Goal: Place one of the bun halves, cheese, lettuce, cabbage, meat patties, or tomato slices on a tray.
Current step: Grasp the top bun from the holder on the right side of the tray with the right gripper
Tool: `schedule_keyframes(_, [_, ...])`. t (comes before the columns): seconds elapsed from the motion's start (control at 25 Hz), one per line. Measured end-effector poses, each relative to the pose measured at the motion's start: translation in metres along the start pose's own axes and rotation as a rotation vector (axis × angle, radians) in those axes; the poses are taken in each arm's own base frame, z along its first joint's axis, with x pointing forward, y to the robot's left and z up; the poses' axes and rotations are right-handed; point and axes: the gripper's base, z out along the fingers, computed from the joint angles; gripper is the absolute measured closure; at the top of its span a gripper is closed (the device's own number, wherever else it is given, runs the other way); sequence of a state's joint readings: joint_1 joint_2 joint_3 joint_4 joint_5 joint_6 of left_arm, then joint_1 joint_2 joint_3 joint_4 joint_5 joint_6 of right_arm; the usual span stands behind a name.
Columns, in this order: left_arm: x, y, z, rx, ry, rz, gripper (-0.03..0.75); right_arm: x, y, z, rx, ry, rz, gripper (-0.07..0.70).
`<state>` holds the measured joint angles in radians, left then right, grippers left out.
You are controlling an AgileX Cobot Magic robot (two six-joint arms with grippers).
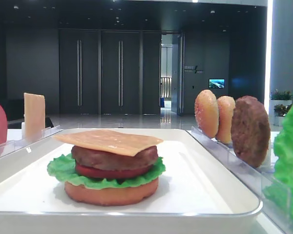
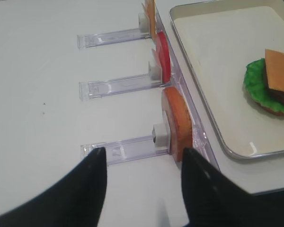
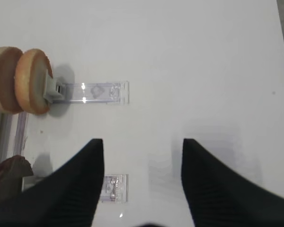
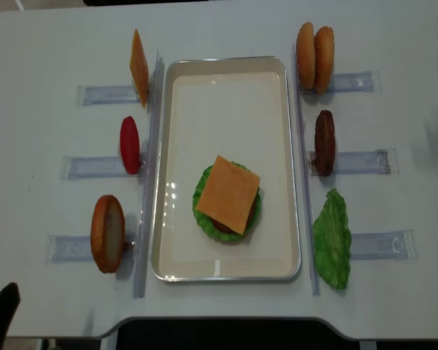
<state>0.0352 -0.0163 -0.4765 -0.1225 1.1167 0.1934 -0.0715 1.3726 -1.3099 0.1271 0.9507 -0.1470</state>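
On the white tray (image 4: 226,69), toward its near end, sits a partly built burger: a flat bottom bun (image 1: 111,192), ruffled lettuce (image 1: 63,168), a red tomato slice (image 1: 112,172), a dark meat patty (image 1: 115,158) and a square cheese slice (image 4: 228,193) lying on top, a little askew. To the right of the tray, two bun halves (image 4: 314,48) stand on edge side by side in the far clear rack (image 4: 350,82); nearer along that side a second patty (image 4: 325,142) stands upright, and nearest a spare lettuce leaf (image 4: 331,239). To the left of the tray stand another cheese slice (image 4: 139,67) at the far end, a tomato slice (image 4: 130,144) in the middle and a bun (image 4: 107,232) nearest. My right gripper (image 3: 142,156) hangs over bare table right of the racks, its two dark fingers (image 3: 85,179) spread apart with nothing between them, the two standing buns off to its left. My left gripper (image 2: 142,165) is likewise parted and empty, well above the table, short of the near left bun.
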Motion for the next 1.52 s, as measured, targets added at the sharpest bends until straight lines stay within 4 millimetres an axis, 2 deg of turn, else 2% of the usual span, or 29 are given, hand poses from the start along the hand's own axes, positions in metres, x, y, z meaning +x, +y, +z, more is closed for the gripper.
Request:
schedule_keyframes(0.36, [0.0,0.0,0.0,0.0,0.0,0.0,0.325,-0.044,-0.005,0.018,0.004,-0.051,-0.005,0.282])
schedule_keyframes(0.52, [0.0,0.0,0.0,0.0,0.0,0.0,0.325,-0.056,-0.007,0.026,0.005,-0.059,-0.006,0.282])
schedule_keyframes(1.2, [0.0,0.0,0.0,0.0,-0.001,0.0,0.345,-0.062,-0.008,0.03,0.01,-0.082,-0.031,0.282])
schedule_keyframes(1.52, [0.0,0.0,0.0,0.0,-0.001,0.0,0.346,-0.067,-0.009,0.045,0.0,-0.02,-0.026,0.283])
